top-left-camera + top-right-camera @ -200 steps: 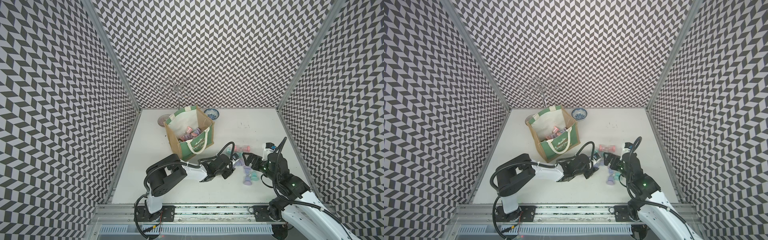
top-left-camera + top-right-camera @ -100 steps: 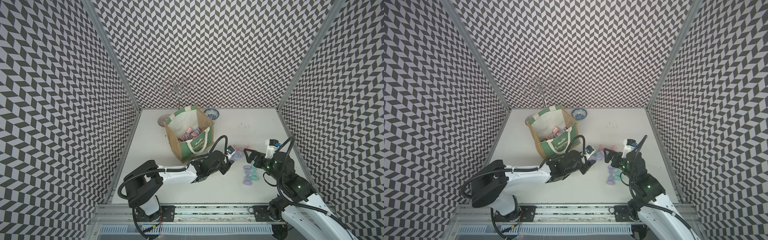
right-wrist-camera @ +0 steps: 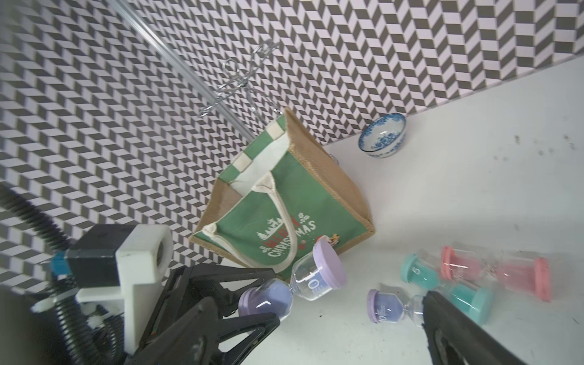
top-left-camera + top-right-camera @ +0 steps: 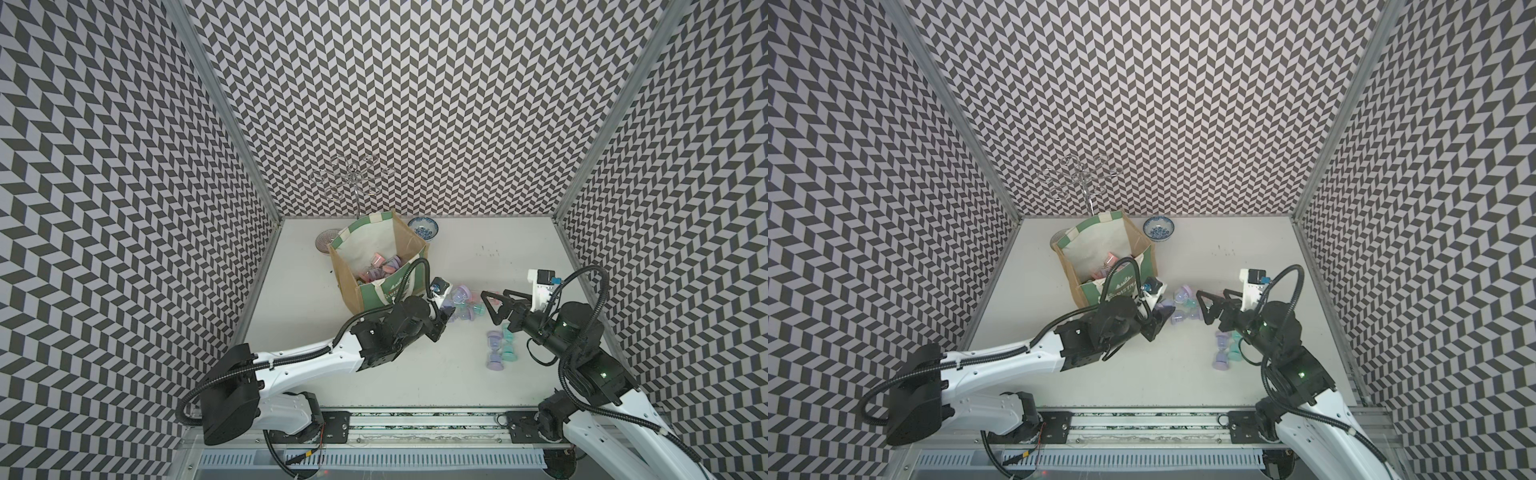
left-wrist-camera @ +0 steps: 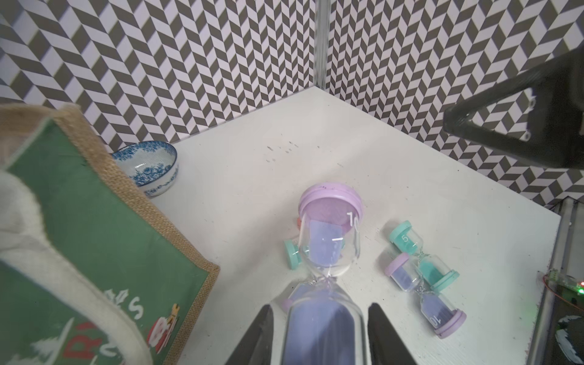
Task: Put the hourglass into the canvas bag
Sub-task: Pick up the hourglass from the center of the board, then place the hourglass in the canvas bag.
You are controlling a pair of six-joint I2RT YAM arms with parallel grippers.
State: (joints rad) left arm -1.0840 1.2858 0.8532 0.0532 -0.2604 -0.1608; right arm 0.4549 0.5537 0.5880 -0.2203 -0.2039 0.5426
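Canvas bag (image 4: pixel 409 243) stands back-left of centre on the table (image 4: pixel 519 257), mouth open upward. Several hourglasses (image 4: pixel 380 266) already lie inside. A blue-and-white bowl (image 4: pixel 423 228) sits just beside its far-right edge, and a wire stand (image 4: pixel 353 178) rises behind it. Open room: the back-right of the table is bare, and so is the front strip between the two arm bases. Tight spot is the patch right of the bag's near corner, where loose hourglasses (image 4: pixel 467 301) lie in a cluster. A purple-and-teal pair (image 4: pixel 500 353) lies nearer the front.

Left gripper (image 5: pixel 320 335) is clamped on the purple hourglass (image 5: pixel 328 249) — a finger on either side of one bulb, the other bulb and its cap sticking out past the tips. The purple hourglass is outside the bag, tilted, just beside the green front panel near its lower corner and well below the rim. Left arm runs low and long from the front-left base, forearm diagonal toward centre, wrist close in front of the bag. Its cable loop arcs across the green panel in both top views.

Right gripper (image 4: pixel 490 309) — jaws spread, nothing between them, tips aimed at the cluster and near it. Right arm is folded at the elbow, front-right.
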